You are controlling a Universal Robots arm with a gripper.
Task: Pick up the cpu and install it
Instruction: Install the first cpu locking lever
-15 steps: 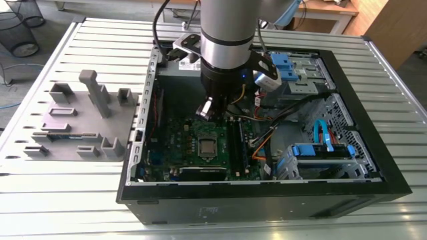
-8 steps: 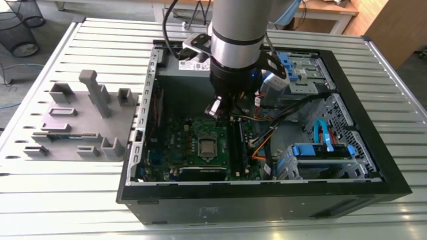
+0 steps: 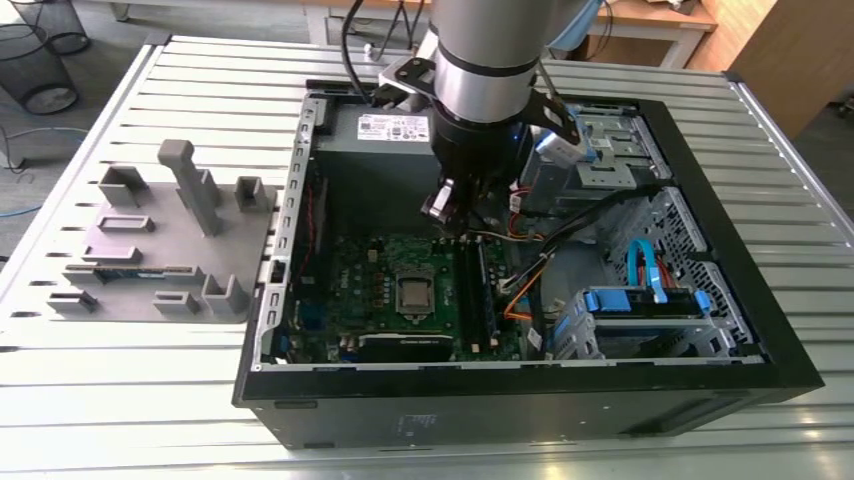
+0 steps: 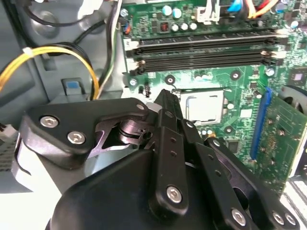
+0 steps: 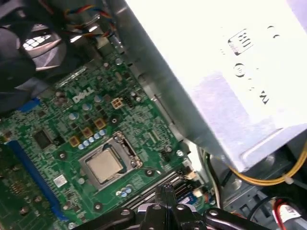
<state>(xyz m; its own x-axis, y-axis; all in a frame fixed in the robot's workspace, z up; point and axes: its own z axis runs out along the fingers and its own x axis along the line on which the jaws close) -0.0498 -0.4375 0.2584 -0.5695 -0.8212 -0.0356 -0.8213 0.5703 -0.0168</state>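
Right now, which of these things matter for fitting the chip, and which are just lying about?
Job: small square silver cpu; green motherboard beneath it; black gripper.
Lying about: grey plastic holder block; yellow cables; silver metal power-supply box.

Slatted metal table (image 3: 134, 400), wooden desk (image 3: 661, 18) behind
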